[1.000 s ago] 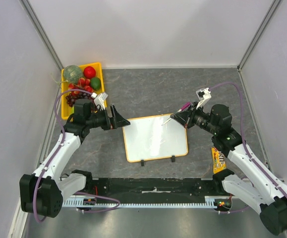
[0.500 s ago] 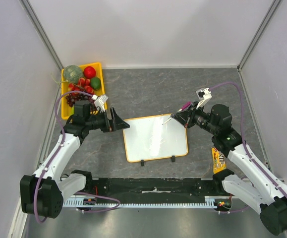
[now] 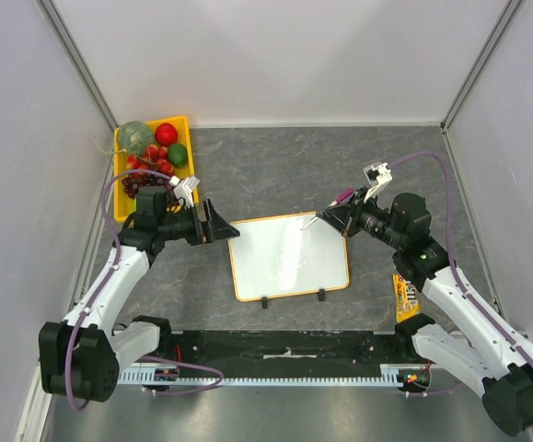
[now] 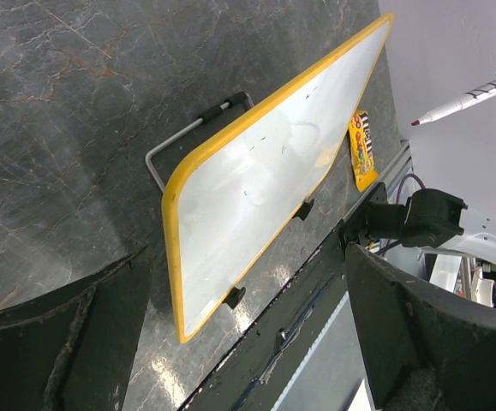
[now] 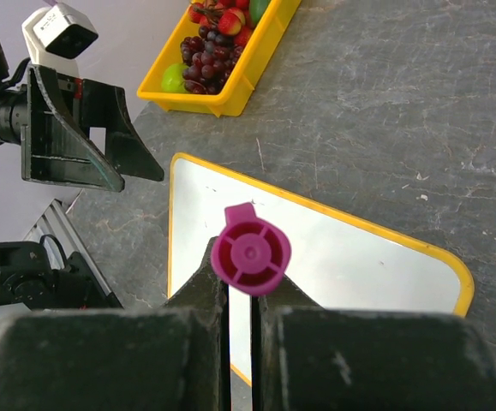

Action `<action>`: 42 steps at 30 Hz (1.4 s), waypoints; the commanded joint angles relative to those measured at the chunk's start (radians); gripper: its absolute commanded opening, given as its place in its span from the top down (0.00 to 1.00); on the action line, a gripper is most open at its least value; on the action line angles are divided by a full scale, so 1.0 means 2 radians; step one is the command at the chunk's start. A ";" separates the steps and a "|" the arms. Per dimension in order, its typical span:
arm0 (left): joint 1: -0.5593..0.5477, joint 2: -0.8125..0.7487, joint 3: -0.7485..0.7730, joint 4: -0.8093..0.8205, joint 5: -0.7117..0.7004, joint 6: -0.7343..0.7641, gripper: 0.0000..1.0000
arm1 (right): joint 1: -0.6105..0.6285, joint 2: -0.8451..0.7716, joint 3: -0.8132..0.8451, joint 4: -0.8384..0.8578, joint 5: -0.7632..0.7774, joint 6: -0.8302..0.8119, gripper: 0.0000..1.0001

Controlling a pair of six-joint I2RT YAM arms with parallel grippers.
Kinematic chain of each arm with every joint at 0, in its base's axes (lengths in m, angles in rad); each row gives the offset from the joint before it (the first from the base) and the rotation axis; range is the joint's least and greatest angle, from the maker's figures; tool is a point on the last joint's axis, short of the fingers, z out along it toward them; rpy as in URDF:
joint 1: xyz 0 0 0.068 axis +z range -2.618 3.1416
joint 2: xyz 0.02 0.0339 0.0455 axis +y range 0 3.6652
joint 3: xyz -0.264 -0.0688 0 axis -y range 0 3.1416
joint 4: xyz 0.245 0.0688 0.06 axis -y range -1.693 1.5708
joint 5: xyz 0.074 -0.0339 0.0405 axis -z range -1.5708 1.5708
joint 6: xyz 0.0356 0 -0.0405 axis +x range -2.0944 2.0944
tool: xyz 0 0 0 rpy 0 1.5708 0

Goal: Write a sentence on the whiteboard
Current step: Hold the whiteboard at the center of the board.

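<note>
One yellow tray (image 3: 190, 138) of grapes and other fruit sits at the far left corner of the desk (image 3: 275, 166); just right of it, the left arm (image 3: 110, 276) holds its jaws spread wide and empty, near the far left corner of the whiteboard (image 3: 289, 262); the board stands propped at a tilt mid-desk between both arms, its two black clips on the near edge; over its far right corner slants a marker (image 5: 250, 255), pinched in the tightly closed jaws of the right arm (image 3: 459, 304); whether the tip touches is unclear; a yellow sweet packet (image 3: 404, 296) lies rightmost.
</note>
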 commanded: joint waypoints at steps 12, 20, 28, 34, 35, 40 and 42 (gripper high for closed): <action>0.016 0.007 -0.007 0.011 0.023 0.012 0.07 | 0.004 -0.001 -0.032 0.118 -0.067 0.008 1.00; 0.017 0.022 -0.014 0.030 0.050 -0.002 0.10 | 0.017 0.012 -0.035 0.147 -0.068 0.022 1.00; 0.017 0.039 -0.017 0.040 0.056 -0.011 0.12 | 0.054 0.037 -0.025 0.165 -0.050 0.029 1.00; 0.017 0.019 -0.019 0.052 -0.005 -0.046 0.09 | 0.072 0.042 -0.027 0.166 -0.032 0.031 1.00; 0.017 0.013 -0.027 0.065 -0.010 -0.061 0.09 | 0.072 0.042 -0.028 0.165 -0.031 0.032 1.00; 0.017 -0.032 -0.138 0.219 -0.053 -0.102 0.06 | 0.072 0.030 -0.022 0.141 -0.023 0.021 1.00; 0.017 -0.038 -0.200 0.317 -0.042 -0.137 0.05 | 0.071 0.029 -0.019 0.132 -0.019 0.015 1.00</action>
